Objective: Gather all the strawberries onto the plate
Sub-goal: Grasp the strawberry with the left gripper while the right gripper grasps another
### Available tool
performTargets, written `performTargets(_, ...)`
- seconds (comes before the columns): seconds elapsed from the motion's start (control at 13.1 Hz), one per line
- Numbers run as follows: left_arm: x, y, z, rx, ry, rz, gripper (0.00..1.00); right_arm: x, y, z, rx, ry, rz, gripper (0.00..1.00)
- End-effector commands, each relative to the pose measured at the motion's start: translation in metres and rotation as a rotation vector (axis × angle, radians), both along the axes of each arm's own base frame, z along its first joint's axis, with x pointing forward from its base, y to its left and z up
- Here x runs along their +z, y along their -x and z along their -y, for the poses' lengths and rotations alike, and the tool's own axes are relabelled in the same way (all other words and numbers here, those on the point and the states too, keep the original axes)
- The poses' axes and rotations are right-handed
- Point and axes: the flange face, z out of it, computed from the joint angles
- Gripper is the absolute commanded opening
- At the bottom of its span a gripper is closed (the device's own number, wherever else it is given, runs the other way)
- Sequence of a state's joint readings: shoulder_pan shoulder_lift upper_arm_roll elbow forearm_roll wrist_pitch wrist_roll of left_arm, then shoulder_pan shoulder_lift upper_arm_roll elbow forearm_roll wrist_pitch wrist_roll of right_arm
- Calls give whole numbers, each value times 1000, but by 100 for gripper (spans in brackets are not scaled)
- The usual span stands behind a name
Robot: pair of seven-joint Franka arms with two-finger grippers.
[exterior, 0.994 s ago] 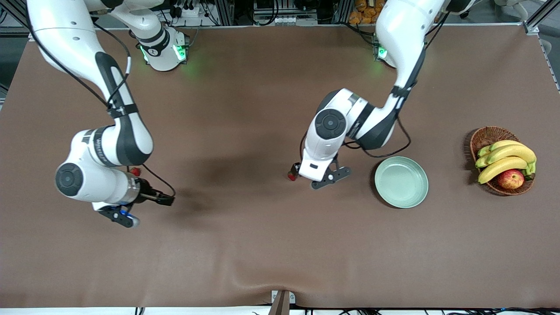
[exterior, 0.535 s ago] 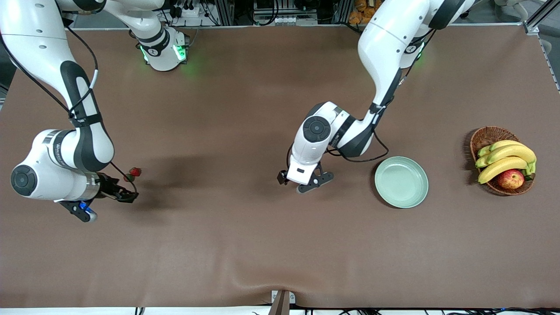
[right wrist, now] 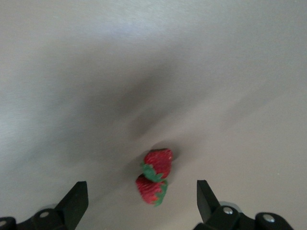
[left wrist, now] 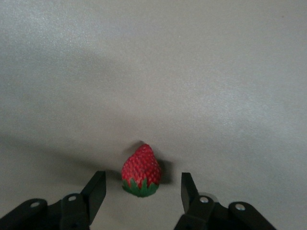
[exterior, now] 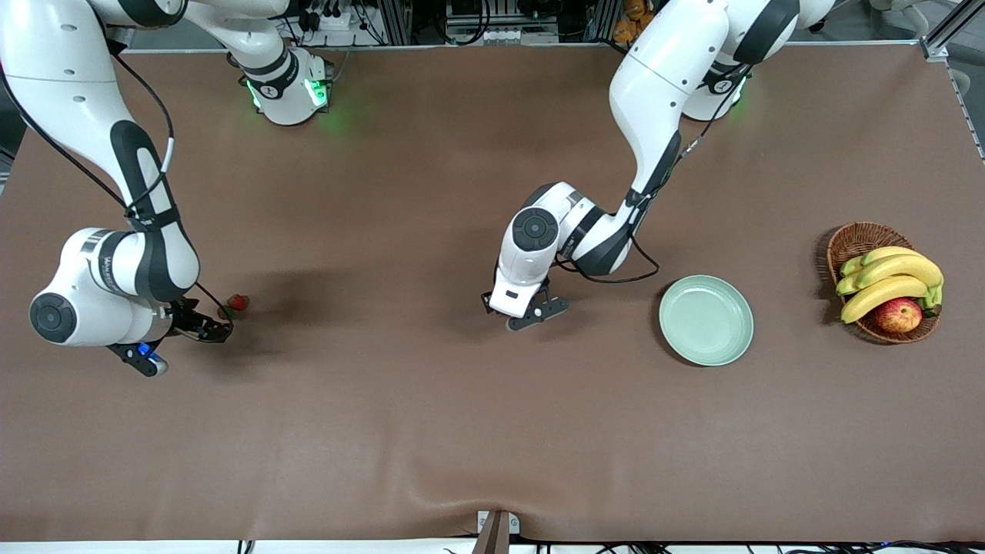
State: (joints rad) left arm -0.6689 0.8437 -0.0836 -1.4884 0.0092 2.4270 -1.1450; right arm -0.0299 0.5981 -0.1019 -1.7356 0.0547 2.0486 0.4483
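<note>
One strawberry lies on the table between the spread fingers of my left gripper, which is low over it and open. My left hand hides that berry in the front view. Two strawberries touch each other just ahead of my right gripper, which is open and empty. In the front view they show as red specks beside my right gripper, near the right arm's end of the table. The mint-green plate is empty, toward the left arm's end.
A brown wicker basket with bananas and an apple stands near the left arm's end of the table. A brown mat covers the table.
My left gripper slid toward the right arm's end and now covers the single strawberry. My right gripper swung toward its end of the table and closed in on the two strawberries.
</note>
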Motion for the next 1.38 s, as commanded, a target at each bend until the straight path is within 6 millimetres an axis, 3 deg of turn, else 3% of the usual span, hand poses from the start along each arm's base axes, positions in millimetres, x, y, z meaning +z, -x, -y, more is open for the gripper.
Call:
performTargets(0.0, -1, -9, 1, -20, 0, 22, 56, -15, -1, 8, 35, 63, 14, 100)
performTargets(0.15, -1, -14, -4, -52, -2, 26, 50, -24, 0, 13, 30, 63, 13, 100)
performTargets(0.23, -1, -15, -5, -55, -3, 28, 41, -26, 1, 13, 34, 62, 10, 100)
performTargets(0.38, 0, -15, -5, -57, -3, 29, 0, -29, 2, 14, 32, 61, 2, 97)
performTargets(0.61, 10, -18, -6, -56, 5, 41, 0, -34, 7, 14, 32, 57, -18, 80)
performTargets(0.69, 26, -25, -9, -49, 14, 59, 0, -37, 7, 13, 34, 57, -22, 72)
performTargets(0.76, 44, -40, -26, -23, 16, 74, 0, -39, 8, 12, 37, 55, -27, 64)
performTargets(0.84, 76, -55, -45, 16, 24, 86, 0, -41, 9, 12, 37, 55, -31, 61)
performTargets(0.92, 96, -57, -51, 31, 20, 81, 0, -42, 10, 12, 36, 54, -34, 57)
performTargets(1.07, 143, -75, -93, 71, -16, 48, 0, -42, 10, 10, 33, 52, -34, 52)
performTargets(1.15, 169, -77, -109, 70, -31, 31, 0, -42, 10, 8, 29, 46, -33, 46)
performTargets(1.3, 199, -76, -132, 63, -61, -3, 0, -40, 8, 5, 30, 45, -28, 30)
